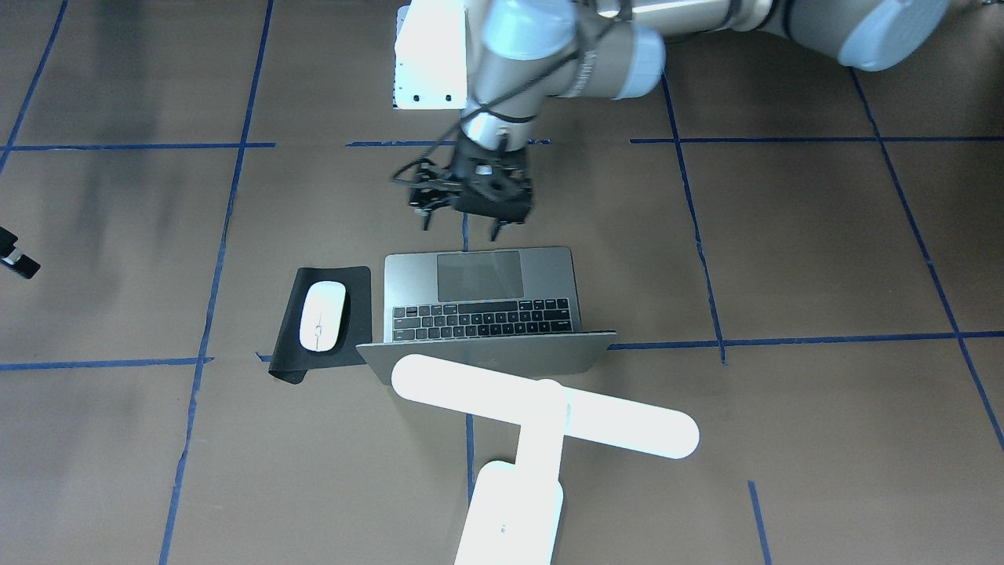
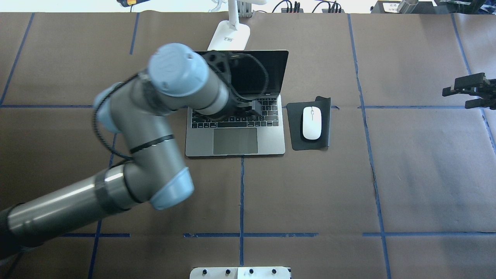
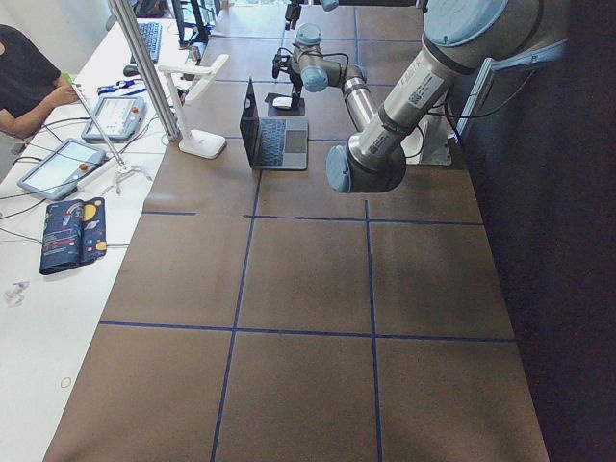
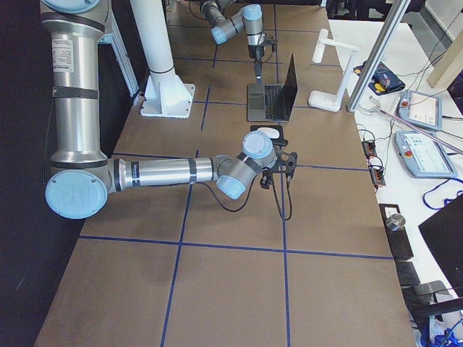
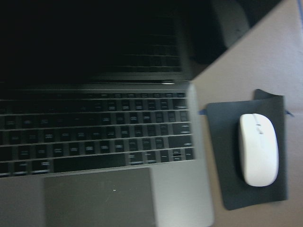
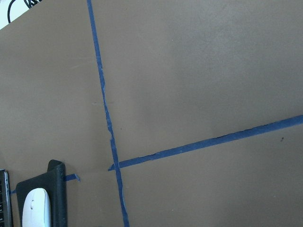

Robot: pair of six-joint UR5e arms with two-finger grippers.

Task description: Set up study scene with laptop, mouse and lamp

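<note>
Left gripper (image 1: 461, 227): jaws spread wide, nothing between them. It hangs fingertips-down over the table (image 1: 784, 235) at the laptop's front edge, on the trackpad side, and touches neither the laptop nor the paper. The overhead view hides most of it under the arm's own wrist.

Right gripper (image 2: 459, 97): far out toward the table's right end, well apart from everything. Its two fingers show a gap between them and it carries nothing.

Count – one of each task item:
- One laptop (image 1: 482, 302), lid raised, screen dark, keyboard and trackpad facing the robot. It sits near the table's middle.
- One mouse (image 1: 322, 315), white, lying flat on the one black mat (image 1: 357, 286). The mat is just beside the laptop on the robot's right, and its far corner is curled up.
- One lamp (image 1: 541, 412), standing upright just behind the laptop's lid on the side away from the robot. In the front-facing view its long bar crosses in front of the lid's back. Its base rests on the table beyond the lid and slightly toward the robot's left.

Two grippers in all – both empty.

Surface: brown paper marked into squares with blue tape. Laptop, mat and lamp base all rest directly on it.
</note>
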